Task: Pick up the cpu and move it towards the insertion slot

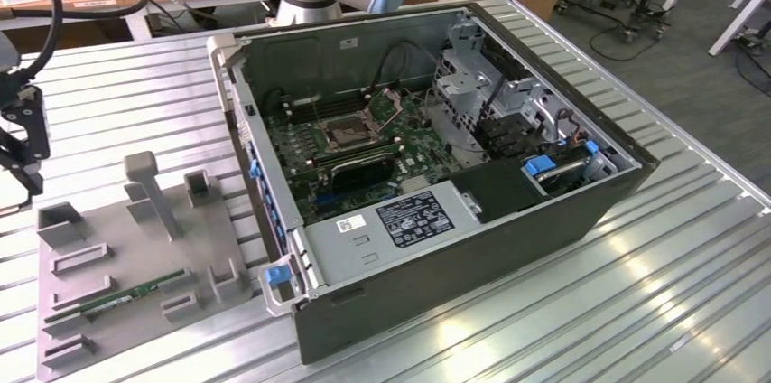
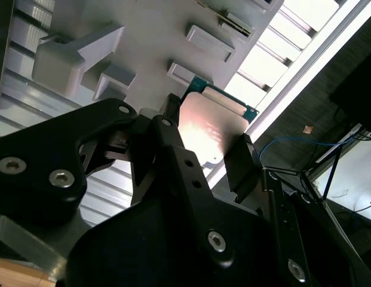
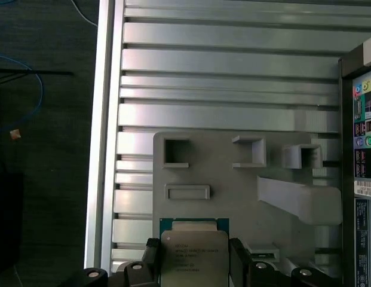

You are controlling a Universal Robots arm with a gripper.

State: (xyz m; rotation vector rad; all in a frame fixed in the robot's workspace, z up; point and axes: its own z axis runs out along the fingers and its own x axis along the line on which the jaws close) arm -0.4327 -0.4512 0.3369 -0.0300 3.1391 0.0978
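Observation:
The cpu (image 3: 194, 250), a flat square chip with a shiny silver top and a green rim, sits between my gripper's (image 3: 194, 258) two black fingers (image 3: 150, 256). In the second wrist view the cpu (image 2: 212, 125) is clamped at its two opposite edges by the gripper (image 2: 204, 146), above the grey fixture tray (image 2: 143, 36). In the exterior view the gripper (image 1: 22, 144) hangs at the far left, over the table beside the tray. The insertion slot (image 1: 341, 130), a square socket with a silvery frame, lies on the motherboard inside the open computer case, well to the exterior view's right of the gripper.
The grey fixture tray (image 1: 121, 256) has upright posts and pockets, and a thin green memory stick (image 1: 135, 294) lies in it. The open computer case (image 1: 482, 247) stands on the ribbed metal table (image 1: 651, 311). The table's edge (image 3: 104, 149) runs close beside the tray.

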